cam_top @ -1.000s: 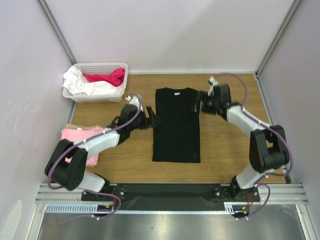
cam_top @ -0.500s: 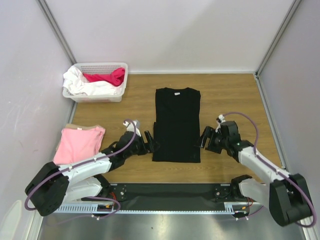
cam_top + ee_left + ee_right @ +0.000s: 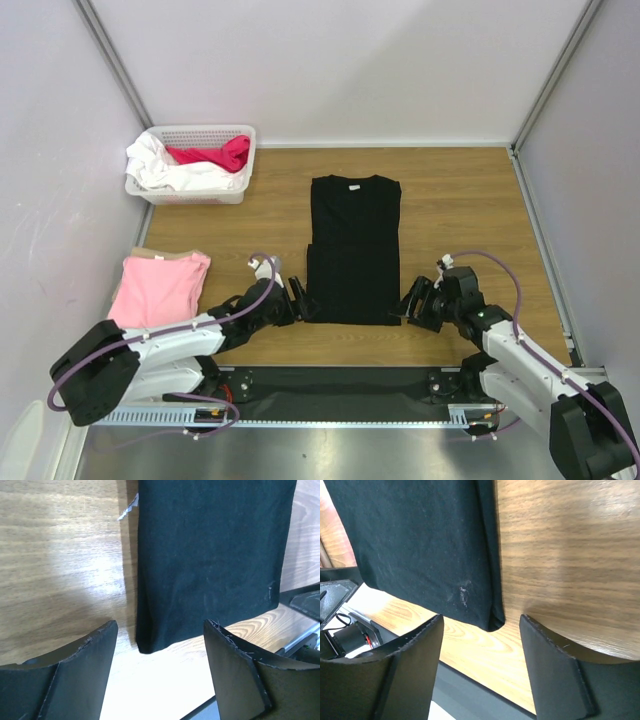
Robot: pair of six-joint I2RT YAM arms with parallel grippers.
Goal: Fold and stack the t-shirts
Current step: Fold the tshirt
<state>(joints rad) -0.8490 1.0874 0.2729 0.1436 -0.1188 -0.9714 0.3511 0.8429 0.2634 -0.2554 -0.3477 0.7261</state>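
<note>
Black shirt [image 3: 353, 250] lies flat mid-worktop [image 3: 460, 200], folded to a long strip with its collar at the far end; pink shirt [image 3: 160, 288] sits folded at the left edge. Left claw [image 3: 305, 300] is at the near-left hem corner and right claw [image 3: 411, 303] at the near-right, both with fingers apart and empty. The danger: a shallow bite catches only the top layer, or one corner slips, and the fold goes crooked.

No legible text or labels anywhere
</note>
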